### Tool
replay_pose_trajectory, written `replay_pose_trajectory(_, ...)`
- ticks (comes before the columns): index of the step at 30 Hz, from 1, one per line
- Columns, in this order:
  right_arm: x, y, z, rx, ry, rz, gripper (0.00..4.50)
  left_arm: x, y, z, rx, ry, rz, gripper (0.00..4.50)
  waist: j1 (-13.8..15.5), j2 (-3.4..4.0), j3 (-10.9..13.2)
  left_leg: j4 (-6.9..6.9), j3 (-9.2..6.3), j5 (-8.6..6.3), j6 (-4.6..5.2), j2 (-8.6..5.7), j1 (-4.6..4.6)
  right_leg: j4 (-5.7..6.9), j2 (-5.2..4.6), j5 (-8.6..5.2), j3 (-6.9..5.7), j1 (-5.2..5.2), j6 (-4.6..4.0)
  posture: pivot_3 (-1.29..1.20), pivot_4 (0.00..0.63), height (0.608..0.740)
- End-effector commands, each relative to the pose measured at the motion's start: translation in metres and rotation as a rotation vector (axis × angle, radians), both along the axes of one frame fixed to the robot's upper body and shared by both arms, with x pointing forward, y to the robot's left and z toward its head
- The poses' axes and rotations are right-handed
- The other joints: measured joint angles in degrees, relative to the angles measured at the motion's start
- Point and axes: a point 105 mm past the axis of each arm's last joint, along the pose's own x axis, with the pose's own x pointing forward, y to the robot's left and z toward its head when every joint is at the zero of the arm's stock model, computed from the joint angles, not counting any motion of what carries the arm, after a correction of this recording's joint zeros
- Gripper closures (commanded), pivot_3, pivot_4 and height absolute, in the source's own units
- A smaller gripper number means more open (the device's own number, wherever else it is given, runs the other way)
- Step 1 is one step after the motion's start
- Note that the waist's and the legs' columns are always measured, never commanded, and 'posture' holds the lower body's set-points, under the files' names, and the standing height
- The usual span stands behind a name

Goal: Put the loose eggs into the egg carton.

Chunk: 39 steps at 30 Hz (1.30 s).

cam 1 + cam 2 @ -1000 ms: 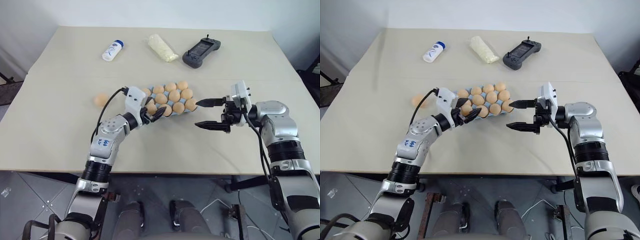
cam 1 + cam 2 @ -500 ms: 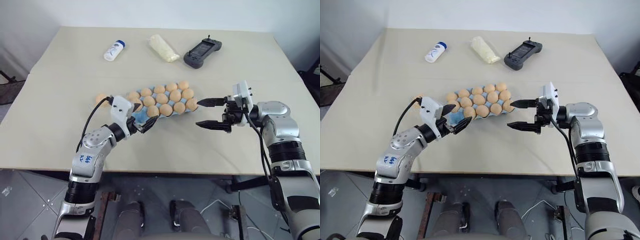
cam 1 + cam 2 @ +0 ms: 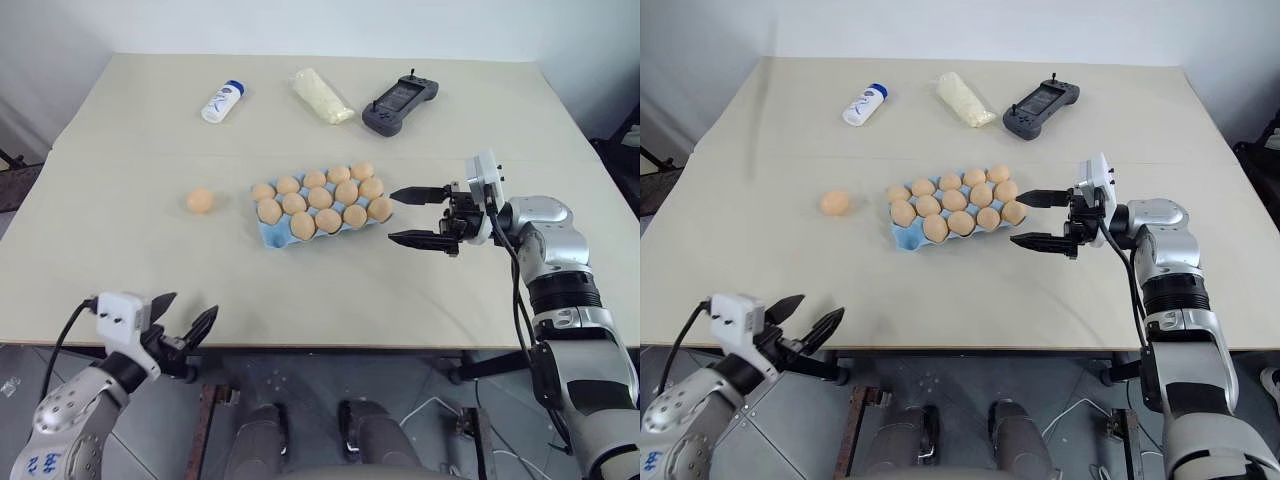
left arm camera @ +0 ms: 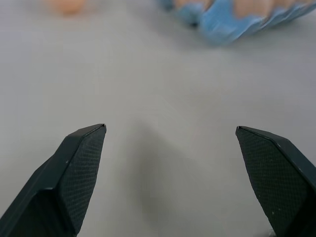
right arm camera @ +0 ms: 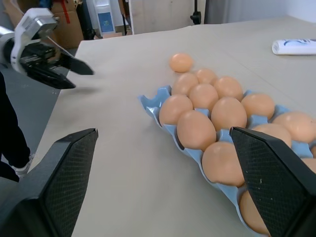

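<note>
Left eye view: egg carton [image 3: 322,215] mid-table, all cups but one filled; one loose egg [image 3: 200,201] just left of it. Left gripper [image 3: 184,321] at near edge, spread wide, empty. Right gripper [image 3: 413,214] right of carton, agape, empty.

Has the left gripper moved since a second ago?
Yes. The left gripper has pulled back from the egg carton toward the robot, and now hangs open off the table's near edge, empty.
</note>
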Motion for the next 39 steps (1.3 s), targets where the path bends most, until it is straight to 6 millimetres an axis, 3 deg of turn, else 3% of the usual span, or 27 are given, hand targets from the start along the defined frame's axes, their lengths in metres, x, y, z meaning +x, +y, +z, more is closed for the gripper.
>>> replay_pose_trajectory(1, -0.002, 0.002, 0.013, 0.011, -0.050, 0.048, 0.00, -0.005, 0.015, 0.010, 0.027, -0.057, 0.045, 0.02, -0.16, 0.01, 0.00, -0.03, 0.00, -0.04, -0.07, 0.00, 0.00, -0.01, 0.00, -0.01, -0.01, 0.00, -0.02, 0.00, 0.150, 0.740)
replay_pose_trajectory(6, 0.001, 0.005, 0.013, 0.007, -0.052, 0.050, 0.00, 0.016, 0.025, 0.028, 0.072, -0.145, 0.070, 0.02, -0.47, 0.01, 0.00, -0.05, -0.02, -0.14, -0.24, 0.01, 0.00, -0.01, 0.00, -0.02, -0.03, 0.00, -0.05, 0.00, 0.150, 0.740)
replay_pose_trajectory(13, 0.004, 0.009, 0.013, 0.007, -0.054, 0.052, 0.00, 0.099, 0.050, 0.078, 0.095, -0.338, 0.231, 0.02, -0.26, 0.02, 0.01, 0.05, -0.07, 0.14, 0.02, 0.01, -0.02, 0.12, -0.04, 0.04, -0.28, 0.05, -0.04, 0.00, 0.150, 0.740)
replay_pose_trajectory(16, 0.004, 0.011, 0.013, 0.008, -0.055, 0.055, 0.00, 0.134, 0.048, 0.081, 0.077, -0.324, 0.239, 0.02, -0.34, 0.02, 0.01, 0.01, -0.03, 0.13, 0.02, -0.02, -0.07, 0.10, -0.06, 0.07, -0.29, 0.02, 0.03, 0.00, 0.150, 0.740)
replay_pose_trajectory(23, 0.003, 0.012, 0.013, 0.008, -0.058, 0.053, 0.00, 0.190, 0.041, 0.074, 0.078, -0.255, 0.228, 0.02, -0.20, 0.01, 0.01, 0.06, 0.00, 0.09, -0.05, 0.09, -0.19, 0.31, 0.05, 0.08, -0.51, -0.09, 0.05, 0.00, 0.150, 0.740)
replay_pose_trajectory(32, 0.002, 0.011, 0.011, 0.005, -0.055, 0.047, 0.00, 0.222, 0.016, 0.073, 0.075, -0.231, 0.131, 0.02, -0.09, 0.01, 0.02, 0.15, 0.01, 0.11, -0.06, 0.05, -0.20, 0.39, -0.01, 0.09, -0.58, -0.10, 0.08, 0.00, 0.150, 0.740)
replay_pose_trajectory(39, 0.002, 0.013, 0.012, 0.002, -0.055, 0.047, 0.00, 0.227, 0.009, 0.051, 0.077, -0.114, 0.100, 0.02, -0.14, 0.01, 0.01, 0.16, 0.03, 0.11, -0.06, 0.05, -0.19, 0.44, 0.00, 0.09, -0.56, -0.12, 0.08, 0.00, 0.150, 0.740)
